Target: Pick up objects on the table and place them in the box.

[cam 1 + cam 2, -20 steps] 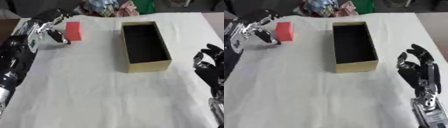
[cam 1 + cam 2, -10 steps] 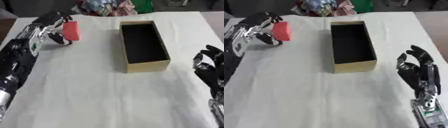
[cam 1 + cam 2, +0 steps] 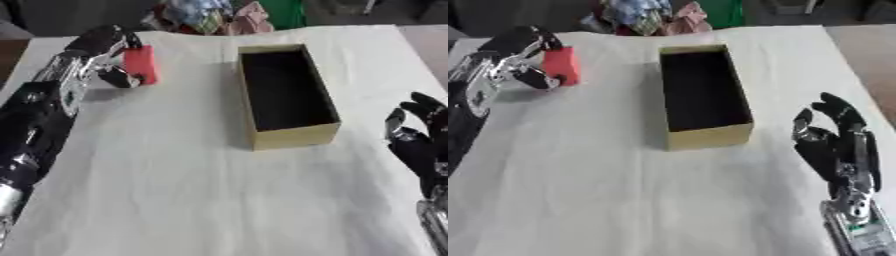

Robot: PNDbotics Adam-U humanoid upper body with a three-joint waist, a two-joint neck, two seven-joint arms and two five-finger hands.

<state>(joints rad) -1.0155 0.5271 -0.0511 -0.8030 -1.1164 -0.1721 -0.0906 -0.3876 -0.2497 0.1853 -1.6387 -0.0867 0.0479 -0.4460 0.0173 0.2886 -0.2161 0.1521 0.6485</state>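
Observation:
A red block (image 3: 140, 65) stands at the table's far left. My left hand (image 3: 92, 50) is at its left side, fingers curled over its top edge and thumb against its lower left, so the hand is shut on it. The block looks to be resting on the cloth still. A long tan box (image 3: 293, 136) with a dark, empty inside lies open in the middle, to the right of the block. My right hand (image 3: 837, 145) rests open at the lower right, fingers up, apart from the box.
A white cloth (image 3: 175, 190) covers the table. A heap of colourful wrapped things (image 3: 210, 15) and something green (image 3: 284, 12) lie at the far edge behind the box. Dark floor shows past the far left corner.
My left hand has moved in on the red block, its fingers coming over the top and the thumb closing in from below. The box and my right hand stayed put.

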